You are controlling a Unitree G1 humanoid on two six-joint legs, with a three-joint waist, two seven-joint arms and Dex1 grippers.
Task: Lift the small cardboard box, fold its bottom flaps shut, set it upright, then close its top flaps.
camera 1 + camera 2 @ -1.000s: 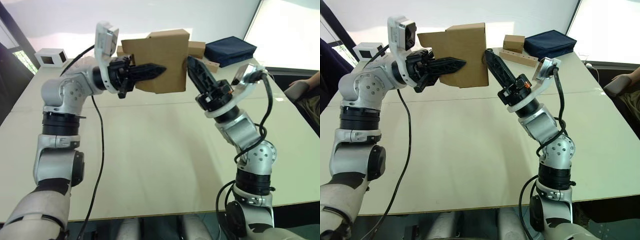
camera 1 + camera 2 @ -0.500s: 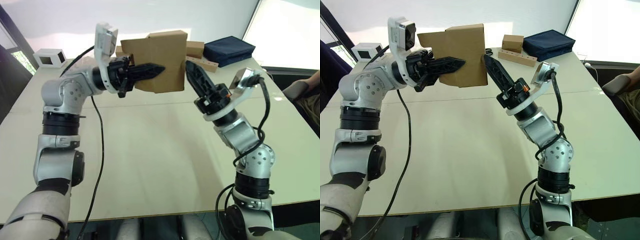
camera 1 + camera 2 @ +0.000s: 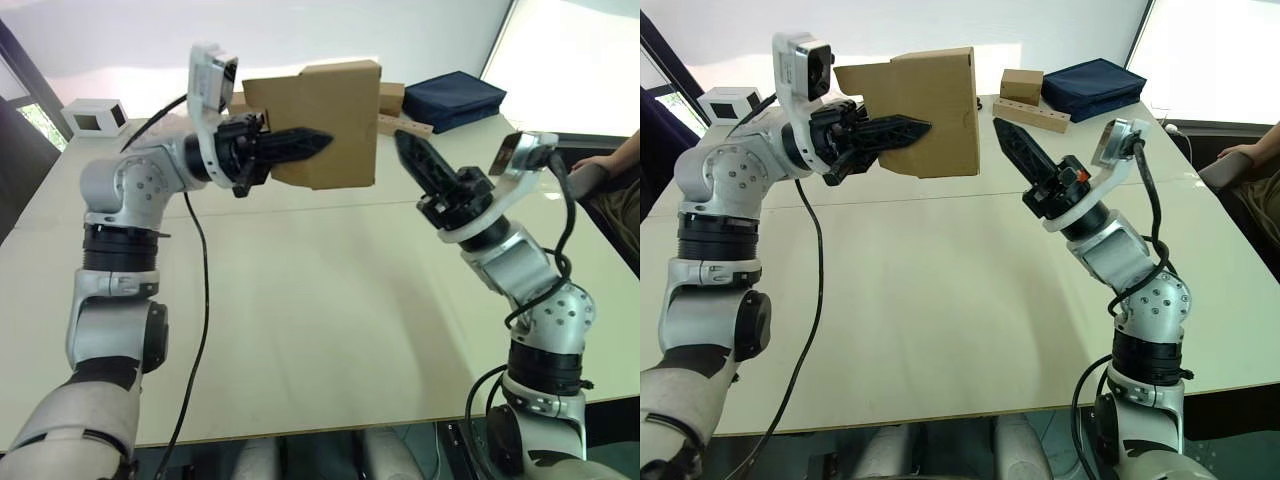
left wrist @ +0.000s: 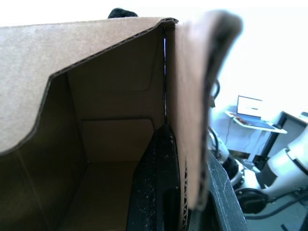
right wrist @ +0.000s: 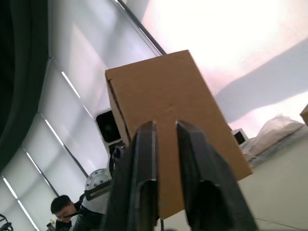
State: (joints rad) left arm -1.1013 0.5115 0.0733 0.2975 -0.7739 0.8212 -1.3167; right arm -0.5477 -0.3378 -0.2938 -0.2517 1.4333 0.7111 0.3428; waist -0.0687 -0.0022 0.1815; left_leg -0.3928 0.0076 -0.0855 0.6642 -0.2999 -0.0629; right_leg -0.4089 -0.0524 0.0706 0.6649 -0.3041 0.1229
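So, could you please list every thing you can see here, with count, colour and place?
box: 1, plain brown, held up above the table by the left gripper, which clamps one wall.
table: 1, cream white, under both arms.
cube: 1, brown, far side of the table, on the wooden block.
wooden block: 1, light brown, long, far side, beside the bag.
bag: 1, dark blue, far right corner.
white box: 1, white with a dark window, far left corner.
person's arm: 1, at the right edge.
left gripper: black, one finger inside the box, one outside.
right gripper: black, fingers slightly apart, close to the box's right side, not touching it.
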